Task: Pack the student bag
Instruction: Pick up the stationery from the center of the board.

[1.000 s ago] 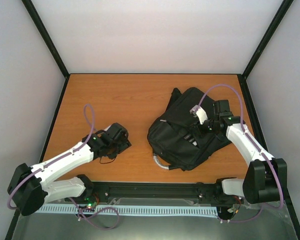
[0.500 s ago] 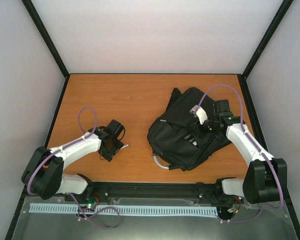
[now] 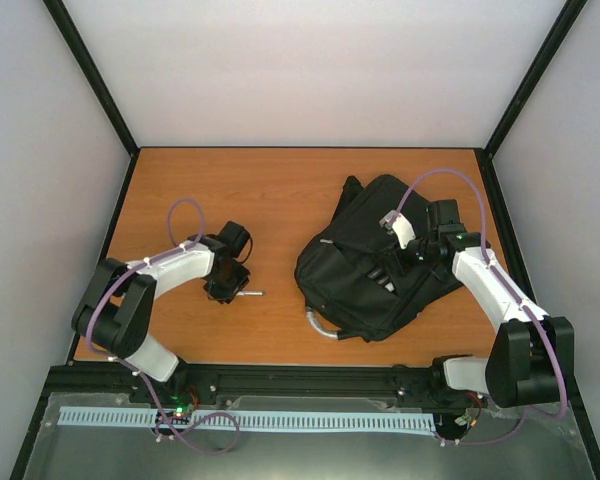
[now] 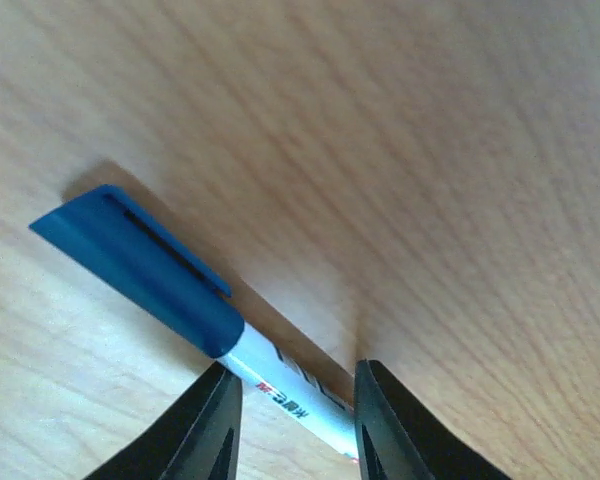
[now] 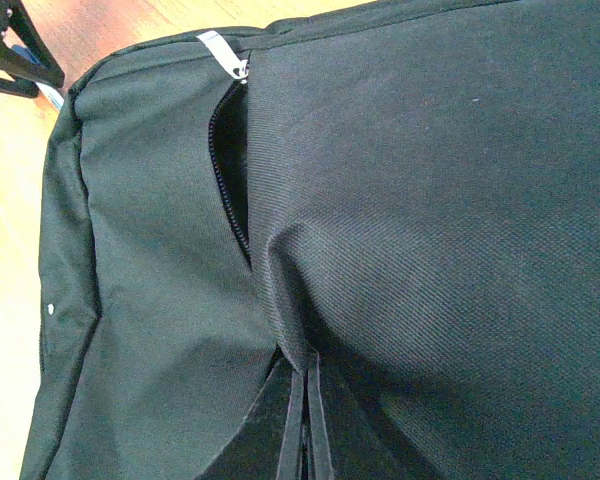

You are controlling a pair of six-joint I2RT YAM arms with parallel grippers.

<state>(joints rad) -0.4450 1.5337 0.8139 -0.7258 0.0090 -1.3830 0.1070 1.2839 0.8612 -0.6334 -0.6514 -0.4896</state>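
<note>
left hand (image 4: 292,390) straddles the marker (image 4: 140,260) on the desk (image 4: 430,150), jaws apart, barrel diagonal across them. student bag (image 3: 375,265) lies rightward, right hand (image 5: 302,430) clamped on its fabric.

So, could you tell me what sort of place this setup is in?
Most likely a robotics lab test cell: a wooden table boxed in by plain white panels, a left arm and a right arm bolted at its near edge, and a black student bag and marker as props.
</note>
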